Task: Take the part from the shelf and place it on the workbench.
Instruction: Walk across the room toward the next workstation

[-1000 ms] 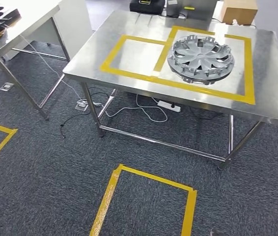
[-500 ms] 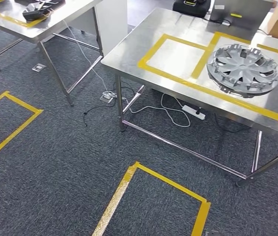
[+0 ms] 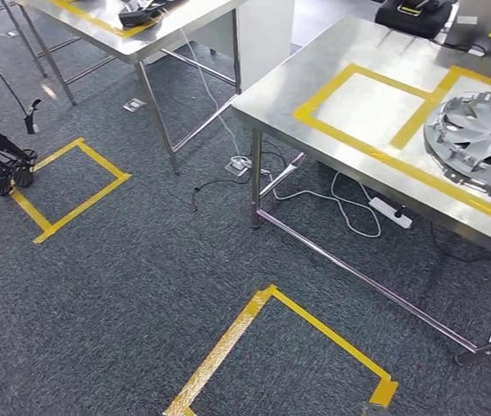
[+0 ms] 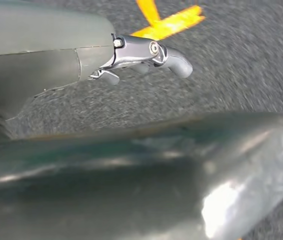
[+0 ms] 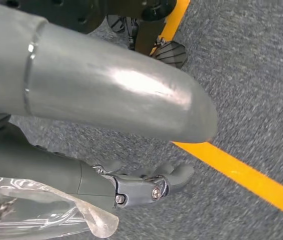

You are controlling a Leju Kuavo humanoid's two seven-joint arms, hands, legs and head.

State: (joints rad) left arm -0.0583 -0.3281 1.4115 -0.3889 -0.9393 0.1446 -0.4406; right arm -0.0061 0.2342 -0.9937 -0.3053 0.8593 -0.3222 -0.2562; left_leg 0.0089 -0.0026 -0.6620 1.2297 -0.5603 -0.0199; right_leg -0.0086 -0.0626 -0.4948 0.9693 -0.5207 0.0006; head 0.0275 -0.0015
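Observation:
A silver wheel cover [image 3: 485,143] lies flat on the steel workbench [image 3: 282,95], inside the right-hand yellow tape rectangle, and the picture's right edge cuts it off. The left tape rectangle [image 3: 367,108] on the bench holds nothing. My left hand [image 4: 140,50] hangs over the grey carpet with its fingers stretched out and nothing in them. My right hand [image 5: 132,187] also hangs above the carpet beside a yellow tape line, fingers out and holding nothing.
A second steel table [image 3: 184,30] at the back left carries a dark tray [image 3: 141,13]. A black wheeled stand [image 3: 1,156] is at the far left. Yellow tape squares [image 3: 73,186] mark the carpet. A power strip [image 3: 390,212] and cables lie under the workbench.
The camera has swung to the left, so the whole scene has slid right. The wheel cover stays put on the bench. The wheeled stand has come into view.

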